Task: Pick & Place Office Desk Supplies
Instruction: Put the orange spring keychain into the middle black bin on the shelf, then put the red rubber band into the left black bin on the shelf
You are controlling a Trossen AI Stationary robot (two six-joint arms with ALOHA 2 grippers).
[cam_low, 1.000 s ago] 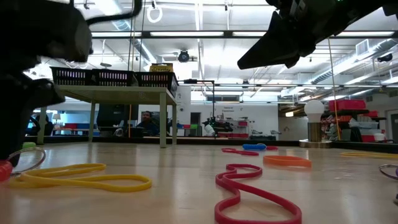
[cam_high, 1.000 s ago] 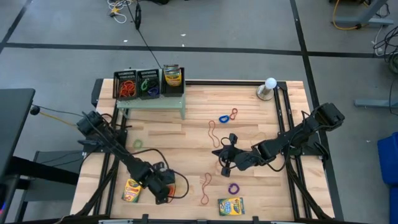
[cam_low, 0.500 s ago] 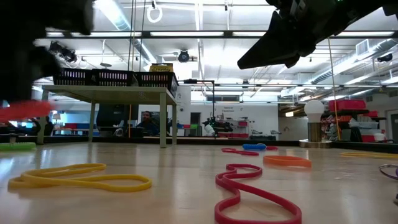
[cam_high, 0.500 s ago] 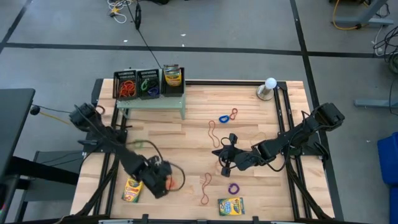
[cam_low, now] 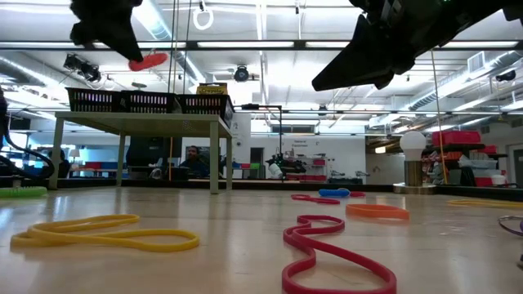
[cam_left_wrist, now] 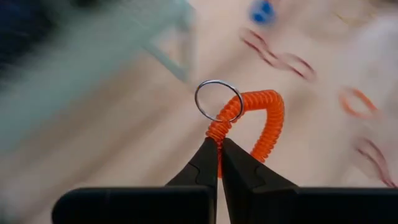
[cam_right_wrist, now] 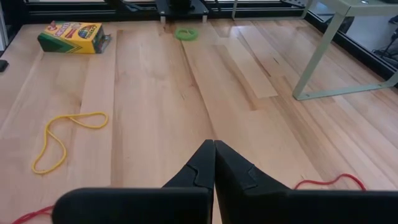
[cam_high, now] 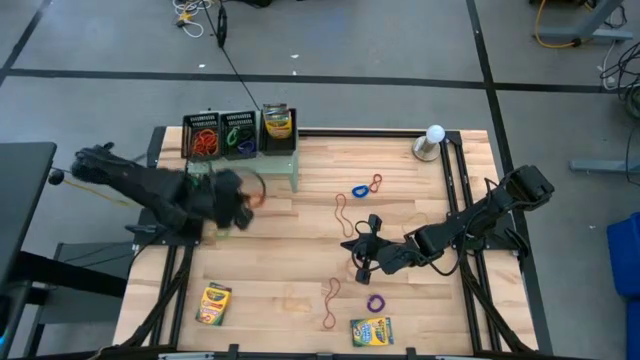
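Observation:
An orange coiled cord with a metal ring hangs in the air in my left gripper, which is shut on it. In the high view that gripper is above the table's left part, just in front of the pale green stand. Three black mesh trays stand on the stand. Two crayon boxes lie flat near the front edge. My right gripper hovers shut over the table's middle, holding nothing. My left gripper pinches the coiled cord between its two fingertips at the coil's end, just below the metal ring. The rest of the coil curves away beyond the fingers. In the low view the cord sticks out from the fingers, high above the table.
Loose rubber bands lie on the wood: blue, red, tan, purple, a green one and a yellow one. A white globe stands at the far right corner.
My left gripper has taken the orange coiled cord off the table near the front left. It has carried the cord up and toward the far edge, to just in front of the green stand, turning as it went. The cord is now lifted clear.

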